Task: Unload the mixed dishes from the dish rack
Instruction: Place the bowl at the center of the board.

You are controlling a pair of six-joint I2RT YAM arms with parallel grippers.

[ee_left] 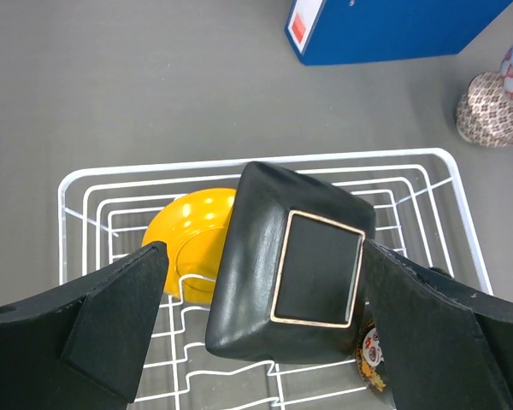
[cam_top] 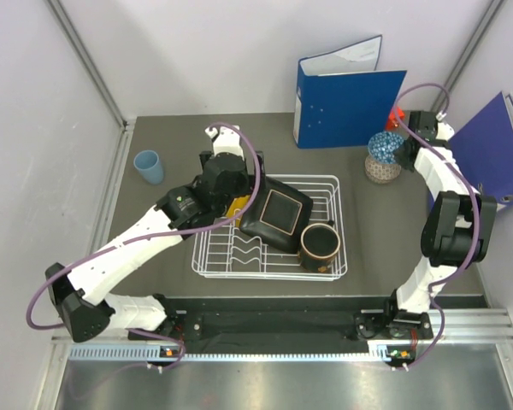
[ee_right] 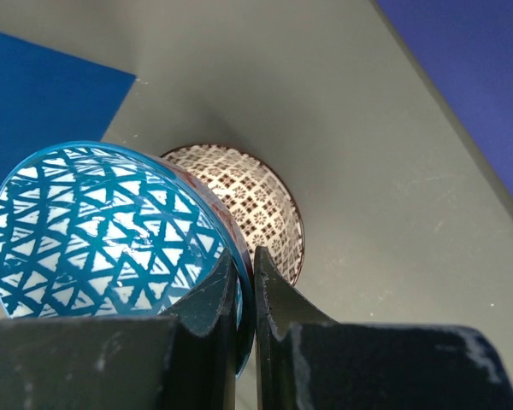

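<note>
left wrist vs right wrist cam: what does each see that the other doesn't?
Left wrist only: dish rack, yellow dish, black plate between the left gripper's open jaws. Right wrist only: right gripper's jaws shut on the blue bowl's rim. Both: blue bowl, brown-patterned bowl, blue binder, table.

Blue binder (cam_top: 346, 102) just behind dish rack (cam_top: 239, 254)

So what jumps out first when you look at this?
Probably the black square plate leaning in the white wire rack mid-table, with the left hand open on either side of it. Then, at the far right, the right hand pinching the rim of a blue-and-white bowl over a brown patterned bowl.
</note>
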